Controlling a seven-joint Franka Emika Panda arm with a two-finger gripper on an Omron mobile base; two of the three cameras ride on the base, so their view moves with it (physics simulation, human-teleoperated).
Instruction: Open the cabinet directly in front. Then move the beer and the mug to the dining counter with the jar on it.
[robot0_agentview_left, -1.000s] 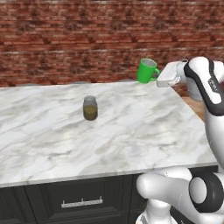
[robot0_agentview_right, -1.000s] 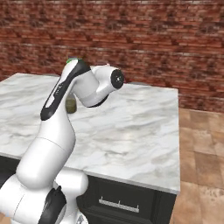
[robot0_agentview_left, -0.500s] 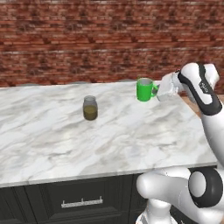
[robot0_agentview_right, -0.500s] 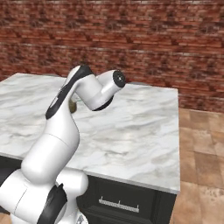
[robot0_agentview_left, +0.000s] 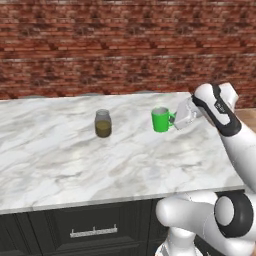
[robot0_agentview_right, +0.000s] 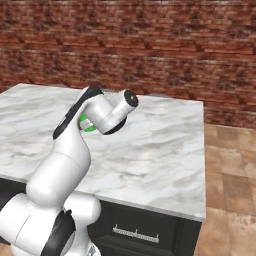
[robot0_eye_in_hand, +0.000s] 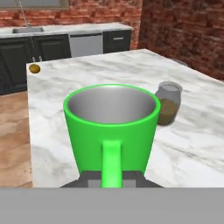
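Note:
My gripper is shut on the loop handle of the bright green mug. It holds the mug upright, well above the dining counter. The hand view looks into the mug, with its handle between the fingertips of the gripper. The jar stands on the marble to the mug's left, apart from it, and the jar is behind the mug in the hand view. A sliver of mug peeks from behind the arm. The beer and cabinet are out of view.
A brick wall runs behind the counter. The marble's right edge drops to a tiled floor. A small round brownish object lies near the counter's far corner in the hand view. Dark base cabinets and a sink stand beyond.
The arm has brought the mug down from well above the counter to a lower height, still well above the marble, and slightly toward the jar. The jar has not moved.

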